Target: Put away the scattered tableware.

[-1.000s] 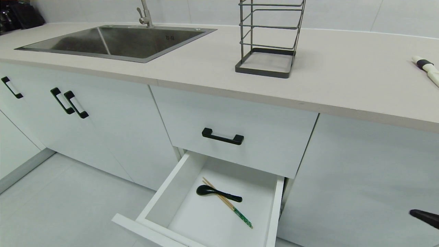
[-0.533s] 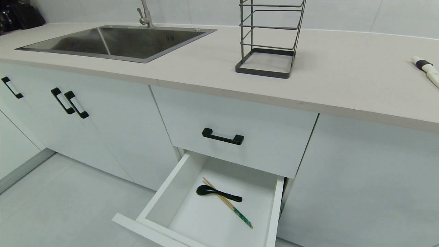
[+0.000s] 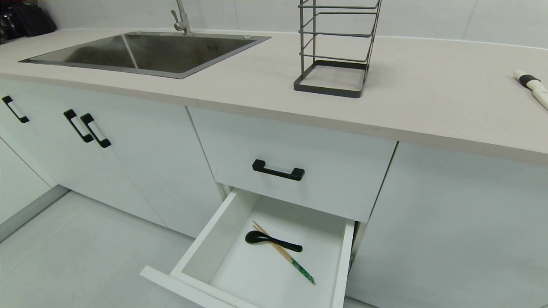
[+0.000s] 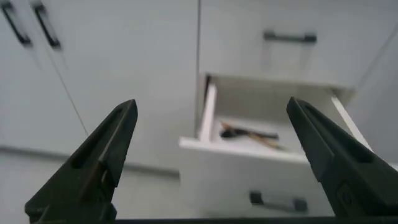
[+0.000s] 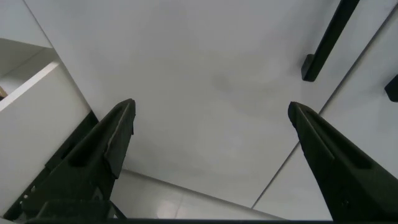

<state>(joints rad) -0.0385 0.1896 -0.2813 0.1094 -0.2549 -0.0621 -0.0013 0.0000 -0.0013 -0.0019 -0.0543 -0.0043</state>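
Count, head view:
- One open drawer (image 3: 204, 246), lower centre of the frame. Its front panel is cut off by the bottom edge.
- In that drawer you have one black spoon (image 3: 262, 238) and one pair of chopsticks (image 3: 295, 264) (two sticks, green at the near ends). The spoon crosses the chopsticks at an angle, and the two touch.
- One closed drawer directly above it, with one black handle (image 3: 278, 170).
- Three black door handles (image 3: 77, 125) on the cabinet fronts at left.
- On the table (image 3: 428, 98) there are one sink (image 3: 141, 51) at upper left, one wire rack (image 3: 336, 47) at upper centre, and one white item with a black band (image 3: 533, 85) at the right edge.

Grippers:
- Your left gripper (image 4: 211, 102) has its fingers spread wide with nothing between them. It faces the open drawer from well back.
- Your right gripper (image 5: 210, 104) is spread just as wide and also holds nothing. It faces a plain white cabinet panel.

Hidden or unclear:
- The faucet (image 3: 182, 17) and the rack both run out of the top of the frame.
- The banded white item is cut by the right edge, so you cannot tell what it is.
- In the left wrist view the spoon and chopsticks are a dark smear, and you cannot separate the sticks there.
- The right wrist view shows two dark bar handles (image 5: 329, 37), both clipped by the frame border.
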